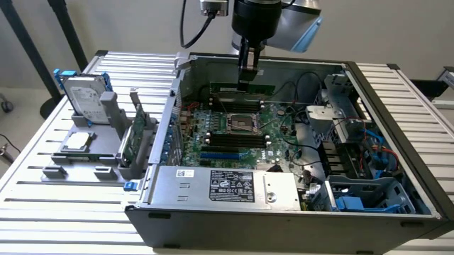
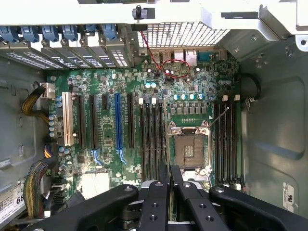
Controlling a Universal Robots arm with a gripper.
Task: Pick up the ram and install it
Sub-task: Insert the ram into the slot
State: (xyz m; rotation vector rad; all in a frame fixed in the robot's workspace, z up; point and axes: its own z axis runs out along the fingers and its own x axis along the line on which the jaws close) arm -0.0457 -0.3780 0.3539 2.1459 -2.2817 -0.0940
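The gripper [image 1: 245,78] pinches the ram [image 1: 266,87] tight. If it comes down crooked, the ram could miss the slot [image 2: 151,139] and bend

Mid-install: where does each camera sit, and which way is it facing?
Exterior view: off the arm, raised beside the open grey metal computer case, looking down into it; shows the arm's wrist and hand shut on the thin green ram stick.
Wrist view: on the wrist, looking down at the green motherboard; the hand's black fingers show.
Shared: motherboard, its square silver CPU socket, the hand.
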